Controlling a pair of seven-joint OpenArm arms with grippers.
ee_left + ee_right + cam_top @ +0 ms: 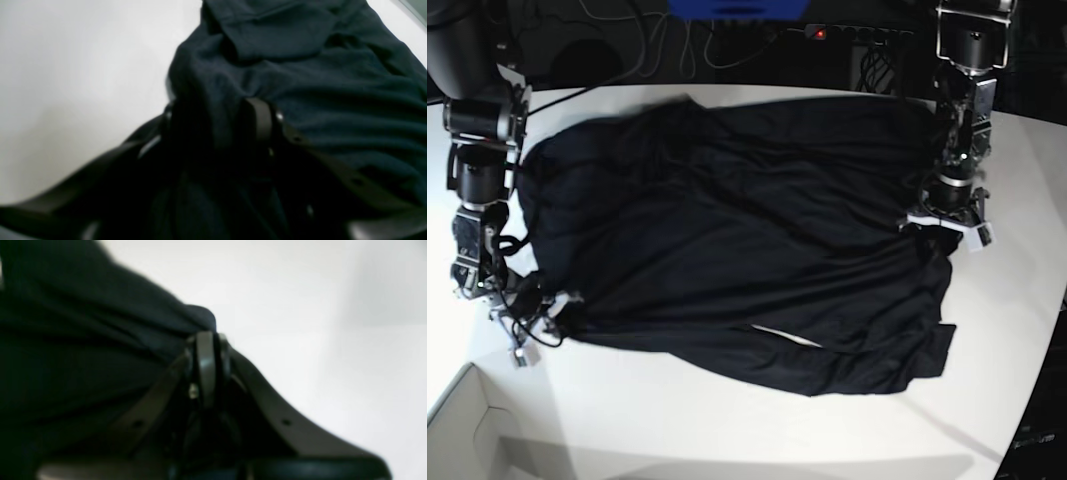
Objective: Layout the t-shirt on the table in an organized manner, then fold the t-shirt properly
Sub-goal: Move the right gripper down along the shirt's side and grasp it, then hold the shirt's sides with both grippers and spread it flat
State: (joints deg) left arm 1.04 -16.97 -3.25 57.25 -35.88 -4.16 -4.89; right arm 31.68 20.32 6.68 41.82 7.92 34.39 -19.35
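Observation:
The black t-shirt (pixel 727 250) lies spread and wrinkled across the white table (pixel 727 430), with a flap folded up along its near edge. My right gripper (pixel 555 308) is at the shirt's near left corner. In the right wrist view its fingers (pixel 206 350) are pressed together on the cloth edge (pixel 200 315) above the table (pixel 333 340). My left gripper (pixel 937 232) is at the shirt's right side. In the left wrist view the left gripper (pixel 217 116) has a thick bunch of t-shirt (pixel 317 83) filling the gap between its fingers (pixel 263 120), beside bare table (pixel 66 66).
A white box corner (pixel 467 430) sits at the near left of the table. Cables and a power strip (pixel 857 32) run behind the far edge. The table's curved edge (pixel 1042 380) falls away at the right.

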